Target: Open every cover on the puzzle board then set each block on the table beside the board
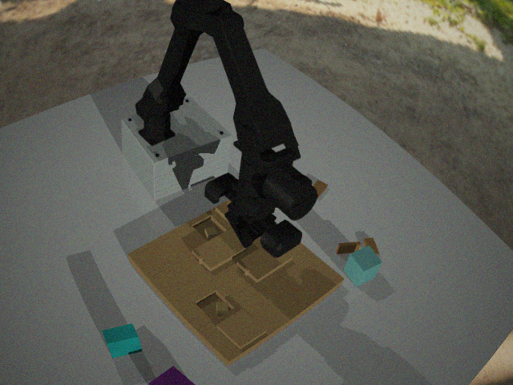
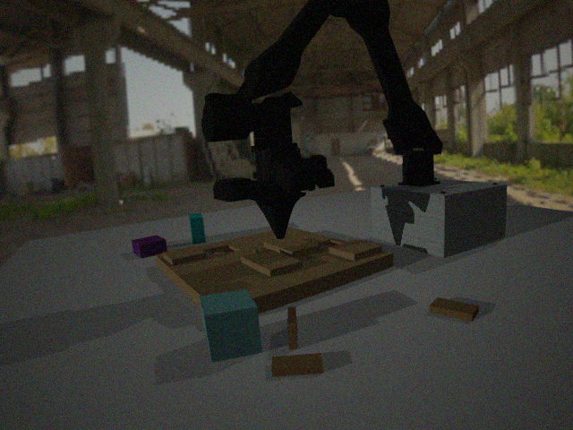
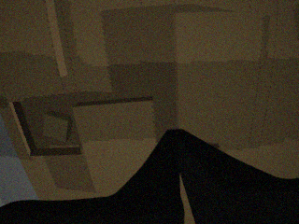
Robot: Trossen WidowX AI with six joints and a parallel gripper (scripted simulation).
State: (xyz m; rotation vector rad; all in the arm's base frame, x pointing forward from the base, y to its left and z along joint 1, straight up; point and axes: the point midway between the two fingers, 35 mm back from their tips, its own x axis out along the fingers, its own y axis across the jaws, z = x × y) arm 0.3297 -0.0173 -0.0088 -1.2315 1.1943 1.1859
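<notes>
The tan puzzle board [image 1: 165, 265] [image 2: 217, 273] lies in the middle of the table. My gripper [image 1: 248, 243] [image 2: 279, 236] [image 3: 174, 137] is shut and empty. It points down, very low over the board's middle, between two flat covers [image 1: 213, 254] [image 1: 263, 265]. One open well [image 1: 207, 231] [image 3: 50, 127] behind the left cover holds a small tan block. A second open well [image 1: 216, 306] near the front shows a tan block too, with its cover [image 1: 240, 329] slid beside it. Whether the fingertips touch a cover I cannot tell.
A teal cube [image 1: 362, 265] [image 2: 229, 323] stands right of the board among small brown pieces [image 1: 348, 247] [image 2: 296, 364] [image 2: 453, 308]. A teal block [image 1: 121, 339] [image 2: 197, 227] and a purple block [image 1: 171, 378] [image 2: 149, 245] lie left of it. The arm's pedestal [image 1: 182, 165] [image 2: 462, 217] is behind.
</notes>
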